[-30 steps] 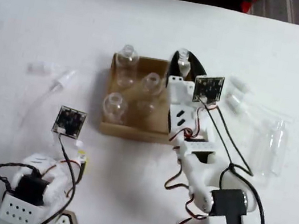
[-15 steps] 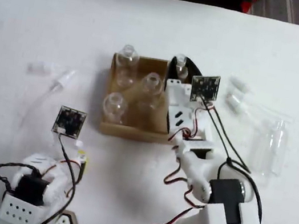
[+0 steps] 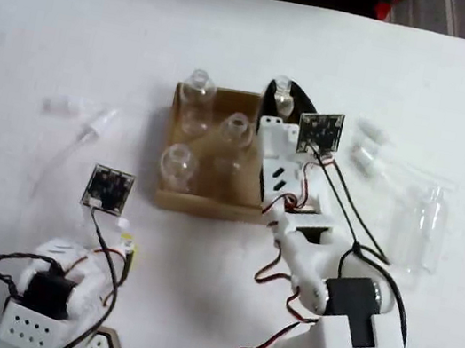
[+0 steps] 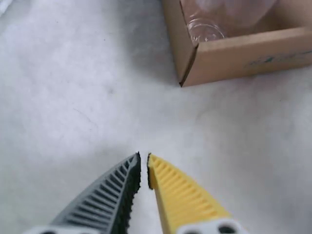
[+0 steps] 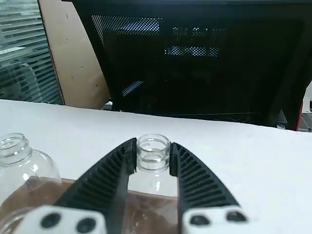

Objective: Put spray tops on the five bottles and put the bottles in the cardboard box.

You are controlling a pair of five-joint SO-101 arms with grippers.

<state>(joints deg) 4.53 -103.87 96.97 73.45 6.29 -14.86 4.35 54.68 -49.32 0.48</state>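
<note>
Bottle (image 5: 154, 144), clear, neck open, no spray top on it. It is clamped by the neck between the black fingers of the right gripper (image 5: 152, 157), upright, at the far right corner of the cardboard box (image 3: 209, 206). Cannot tell whether its base is inside the wall or just outside.

Three bottles (image 3: 236, 130) stand in the box, all uncapped. Fifth bottle (image 3: 421, 227) lies on the table (image 3: 62, 18), well to the right of the box. Spray tops (image 3: 369, 153) lie loose between it and the box, with more (image 3: 98, 120) left of the box.

Left gripper (image 4: 144, 163) sits over bare table near the box's near left corner, fingers together, nothing in them.

Step in hand, as judged: boxing the fourth bottle. No capping done yet.

Next move likely calls for a steady hold on the neck while the free arm fetches a top and seats it straight. Otherwise, lower the bottle and let go inside the wall.
</note>
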